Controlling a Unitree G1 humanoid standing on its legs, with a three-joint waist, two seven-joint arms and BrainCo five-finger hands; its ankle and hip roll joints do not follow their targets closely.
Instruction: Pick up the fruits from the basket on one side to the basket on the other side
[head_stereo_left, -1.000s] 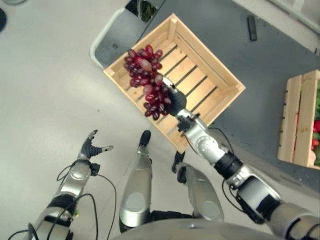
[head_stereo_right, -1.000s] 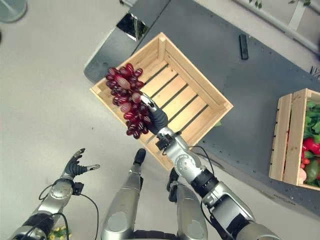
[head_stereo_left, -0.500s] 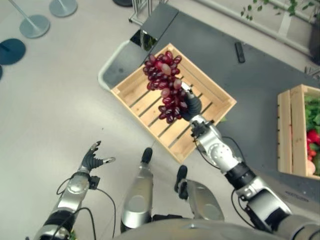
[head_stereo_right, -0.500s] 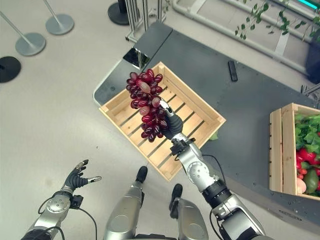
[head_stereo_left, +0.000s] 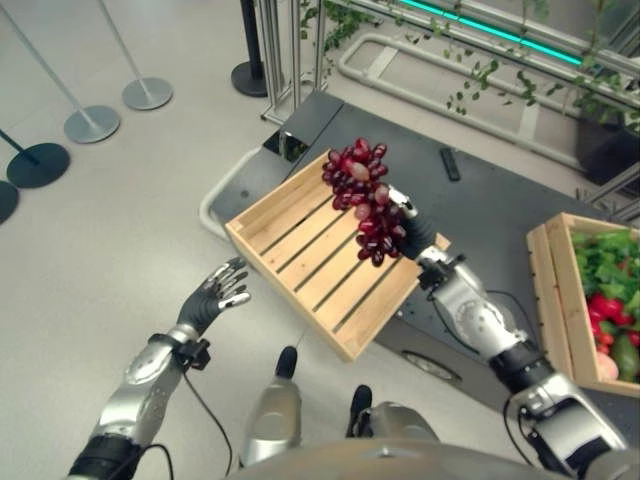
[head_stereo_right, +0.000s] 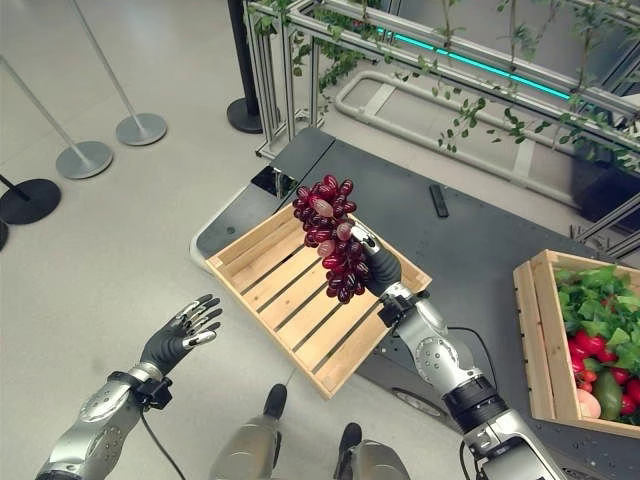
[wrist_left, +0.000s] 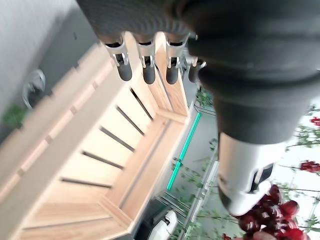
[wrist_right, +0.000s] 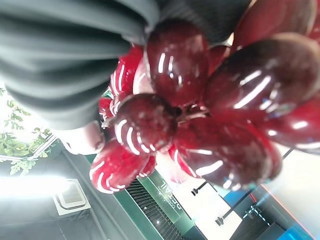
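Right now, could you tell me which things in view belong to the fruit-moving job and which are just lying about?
Part of the job:
- red grapes, held in the right hand
- empty wooden crate beneath them
- wooden crate of produce at the right
- left hand, open and moving

Just lying about:
- small dark object on the dark platform
- stanchion posts

The grapes (head_stereo_right: 335, 240) cover part of the right hand (head_stereo_right: 378, 268), and they also hide part of the far rim of the wooden crate (head_stereo_right: 262, 285) behind them. In the right wrist view the grapes press so close that they hide much of what lies past them. The second crate (head_stereo_left: 556, 290), on the right and full of fruit and greens, is cut off by the picture's edge. The small dark object (head_stereo_right: 438, 200) on the far counter (head_stereo_right: 480, 235) is too small to tell.
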